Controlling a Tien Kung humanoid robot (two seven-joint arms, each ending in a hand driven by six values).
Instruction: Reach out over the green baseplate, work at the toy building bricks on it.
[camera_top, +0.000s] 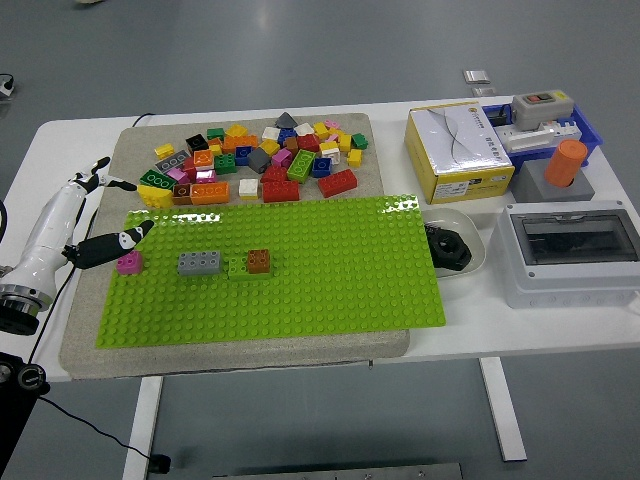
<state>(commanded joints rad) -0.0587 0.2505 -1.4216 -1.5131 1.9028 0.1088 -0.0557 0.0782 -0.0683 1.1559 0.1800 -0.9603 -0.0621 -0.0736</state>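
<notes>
The green baseplate (300, 270) lies on a grey mat in the middle of the table. On its left part stand a pink brick (129, 263), a grey brick (200, 263), and a brown brick (259, 260) on a light green one. My left hand (105, 215) hovers at the plate's left edge, fingers spread and empty. Its thumb (115, 243) points past the pink brick, just above it. Behind the plate lies a pile of loose bricks (260, 158).
A yellow box (458, 150) and a blue tray (552, 130) with an orange cylinder (567, 163) stand at the back right. A white bowl (450, 245) with black parts and a grey electrical box (572, 255) sit right of the plate.
</notes>
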